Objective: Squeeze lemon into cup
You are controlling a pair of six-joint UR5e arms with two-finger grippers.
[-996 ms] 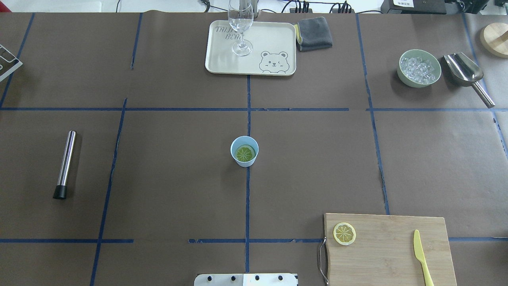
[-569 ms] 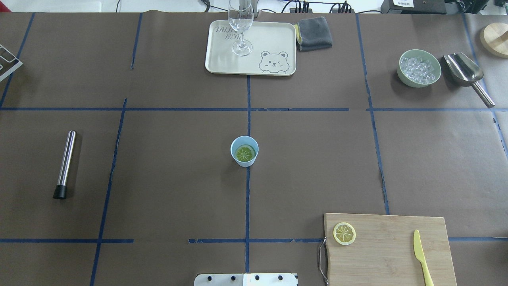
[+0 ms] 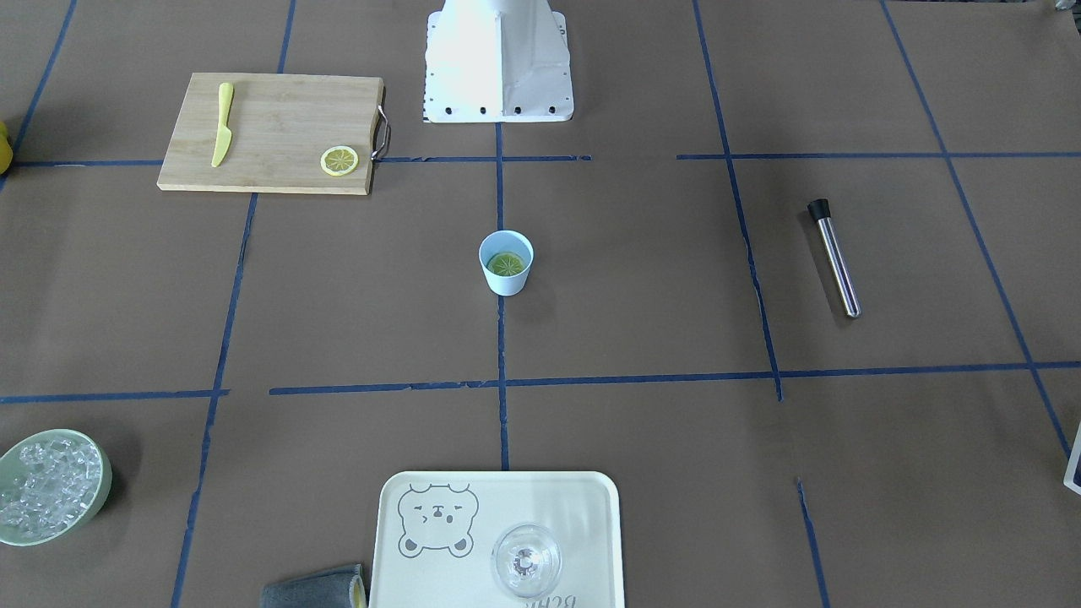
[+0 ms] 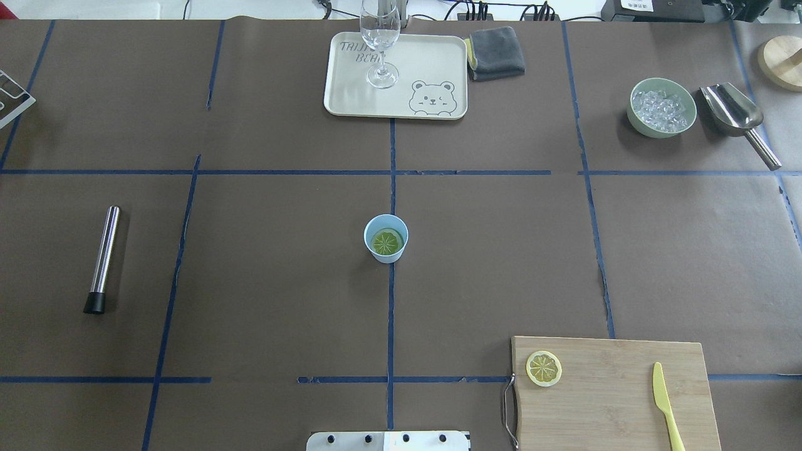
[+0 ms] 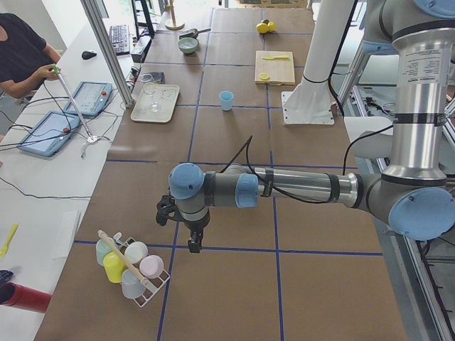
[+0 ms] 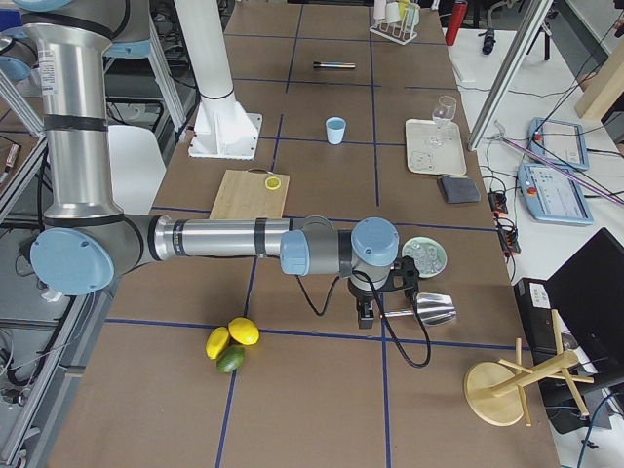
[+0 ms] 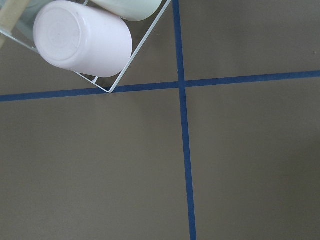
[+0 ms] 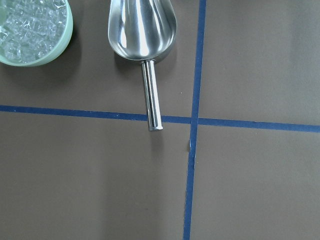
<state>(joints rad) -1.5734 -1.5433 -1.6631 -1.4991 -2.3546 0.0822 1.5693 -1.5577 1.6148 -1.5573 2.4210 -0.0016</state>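
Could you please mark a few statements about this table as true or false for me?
1. A lemon slice lies inside the cup. True.
2. The clear glass stands upright on the tray. True.
3. The yellow knife lies on the tray. False: it lies on the cutting board.
4. The green bowl holds lemon slices. False: it holds ice.
5. A second lemon slice lies on the cutting board. True.

bench [image 4: 282, 282] brown, blue tape grid. cup [image 3: 507, 285] light blue; lemon [image 4: 386, 242] inside yellow-green, segment lines. tray [image 4: 420, 62] at 12 o'clock cream, grey bear print. knife [image 4: 664, 401] yellow.
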